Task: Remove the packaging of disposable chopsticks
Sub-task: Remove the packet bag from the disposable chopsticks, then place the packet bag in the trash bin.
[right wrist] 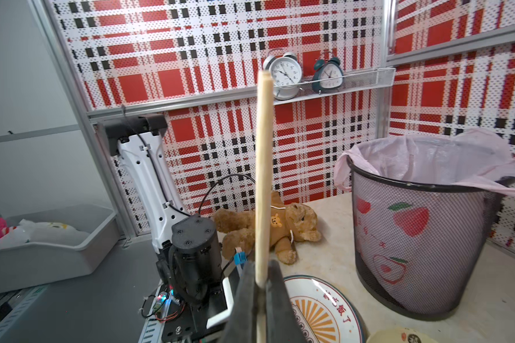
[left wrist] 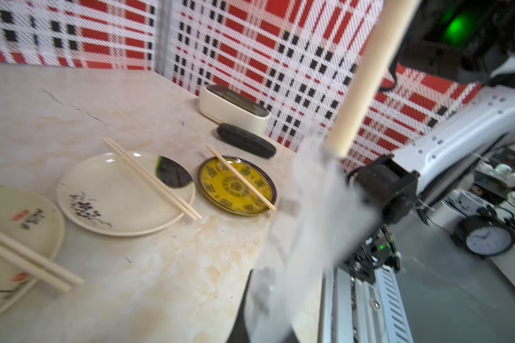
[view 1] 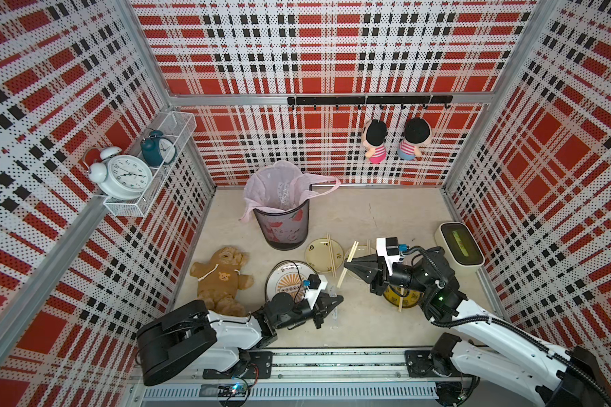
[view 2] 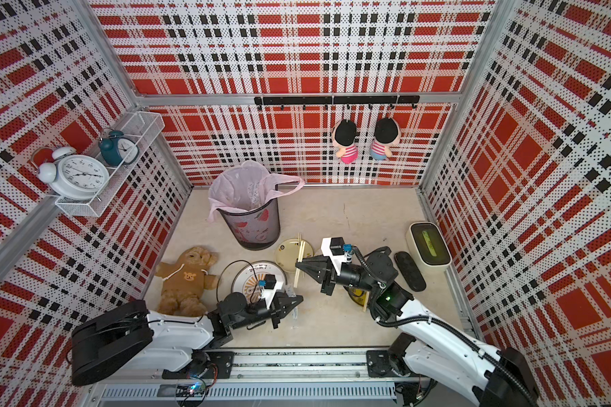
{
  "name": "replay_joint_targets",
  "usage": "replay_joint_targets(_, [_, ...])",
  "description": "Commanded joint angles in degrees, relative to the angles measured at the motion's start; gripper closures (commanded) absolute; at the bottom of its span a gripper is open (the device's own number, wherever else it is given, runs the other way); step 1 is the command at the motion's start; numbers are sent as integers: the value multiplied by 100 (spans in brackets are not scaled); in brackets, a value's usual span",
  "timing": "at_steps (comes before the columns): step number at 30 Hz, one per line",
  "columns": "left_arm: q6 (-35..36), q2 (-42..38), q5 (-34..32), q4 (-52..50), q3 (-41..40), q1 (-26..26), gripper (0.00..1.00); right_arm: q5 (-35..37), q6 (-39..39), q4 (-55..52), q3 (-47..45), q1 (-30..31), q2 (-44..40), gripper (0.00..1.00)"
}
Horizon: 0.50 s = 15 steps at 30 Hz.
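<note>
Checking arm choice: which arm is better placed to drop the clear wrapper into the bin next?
Left, likely. The left fingers pinch the wrapper, and the bin stands toward that arm's side; the right fingers are shut on the chopsticks.

- The packaging [left wrist: 309, 225] is only a blurred pale smear in the left wrist view, its near end cut off by the edge.
- The held chopsticks [left wrist: 366, 77] are blurred there too, one end running out of the picture.
- In the right wrist view the right gripper [right wrist: 262, 267] hides their lower end and is itself cut off by the edge.
- In both top views the right arm [view 1: 473, 317] covers most of the yellow plate [view 1: 404, 301].
</note>
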Motion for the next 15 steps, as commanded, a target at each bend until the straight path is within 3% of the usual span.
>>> replay_joint_targets(1, [31,-842,-493,-1135,550,222,100,756,-68,-384,78,-29,-7,100])
replay_joint_targets(4, [287,-1325,-1572,-2661,1547,427,100,1053,-9,-546,27,-31,62,100])
replay_joint_targets(7, [422,-1237,-2648,-3749,2769,926,100,1291,36,-662,-63,-31,28,100])
replay_joint_targets(11, [582,-801,-2505,-4047,4034,1862,100,1148,11,-746,-117,-31,92,100])
replay_joint_targets(15, [925,329,-3221,-5254,5938,2537,100,1218,-52,-860,-205,-33,117,100])
